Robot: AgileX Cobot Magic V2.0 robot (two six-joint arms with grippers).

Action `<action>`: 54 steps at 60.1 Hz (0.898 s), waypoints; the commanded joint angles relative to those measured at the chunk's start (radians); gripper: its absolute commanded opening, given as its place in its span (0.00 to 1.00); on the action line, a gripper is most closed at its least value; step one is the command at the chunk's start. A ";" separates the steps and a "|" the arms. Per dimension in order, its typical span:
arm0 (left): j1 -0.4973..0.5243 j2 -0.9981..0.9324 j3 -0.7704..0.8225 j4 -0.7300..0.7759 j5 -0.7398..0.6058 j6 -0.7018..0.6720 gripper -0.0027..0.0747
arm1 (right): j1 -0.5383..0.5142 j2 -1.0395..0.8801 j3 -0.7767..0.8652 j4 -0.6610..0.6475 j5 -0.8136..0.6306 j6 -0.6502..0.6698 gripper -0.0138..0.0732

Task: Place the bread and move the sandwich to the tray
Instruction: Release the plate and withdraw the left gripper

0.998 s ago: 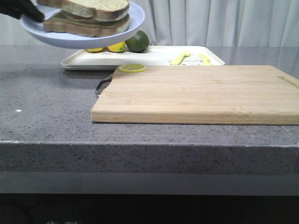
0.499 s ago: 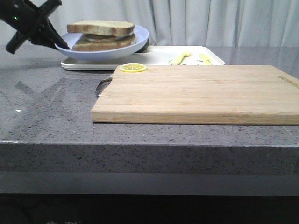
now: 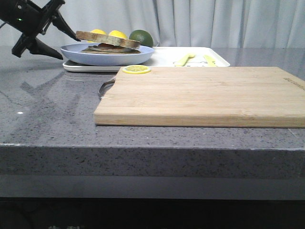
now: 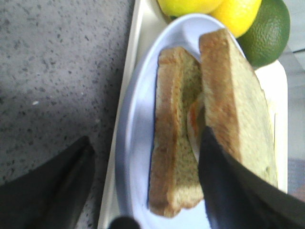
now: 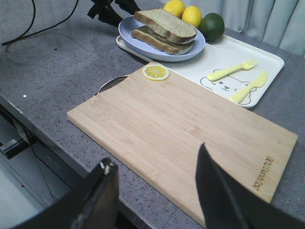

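The sandwich (image 5: 159, 40) lies on a pale blue plate (image 5: 128, 28), with an orange bit of egg (image 4: 193, 114) showing between the slices. The bread (image 5: 167, 23) lies on top of it, tilted. The plate (image 3: 138, 53) rests on the left end of the white tray (image 3: 162, 62). My left gripper (image 3: 69, 47) is open at the plate's left rim, one finger either side of the rim and holding nothing. In the left wrist view, the left gripper (image 4: 147, 136) straddles the plate (image 4: 136, 143) and the bread (image 4: 238, 105). My right gripper (image 5: 155, 155) is open and empty above the near edge of the cutting board.
A light wooden cutting board (image 3: 200, 95) fills the middle of the counter, with a lemon slice (image 3: 136, 69) on its far left corner. Two lemons (image 5: 183, 12) and an avocado (image 5: 212, 26) sit behind the plate. A yellow fork (image 5: 231, 70) and knife (image 5: 248, 87) lie on the tray.
The plate with the sandwich has come down from above onto the tray. My left gripper has let go of its rim and opened.
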 commanded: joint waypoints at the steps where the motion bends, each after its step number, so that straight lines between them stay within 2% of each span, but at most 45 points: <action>1: 0.018 -0.115 -0.037 -0.054 0.019 0.043 0.67 | -0.006 0.003 -0.027 -0.003 -0.079 -0.001 0.61; 8: 0.025 -0.184 -0.037 0.019 0.026 0.071 0.67 | -0.006 0.003 -0.027 -0.003 -0.079 -0.001 0.61; 24: -0.002 -0.391 0.008 0.322 0.039 0.071 0.67 | -0.006 0.003 -0.027 -0.003 -0.079 -0.001 0.61; 31: -0.053 -0.507 0.116 0.423 0.007 0.071 0.67 | -0.006 0.003 -0.027 -0.003 -0.079 -0.001 0.61; 42: -0.159 -0.719 0.383 0.609 -0.129 0.071 0.67 | -0.006 0.003 -0.027 -0.003 -0.079 -0.001 0.61; 54: -0.257 -0.960 0.687 0.719 -0.245 0.071 0.60 | -0.006 0.003 -0.027 -0.003 -0.079 -0.001 0.61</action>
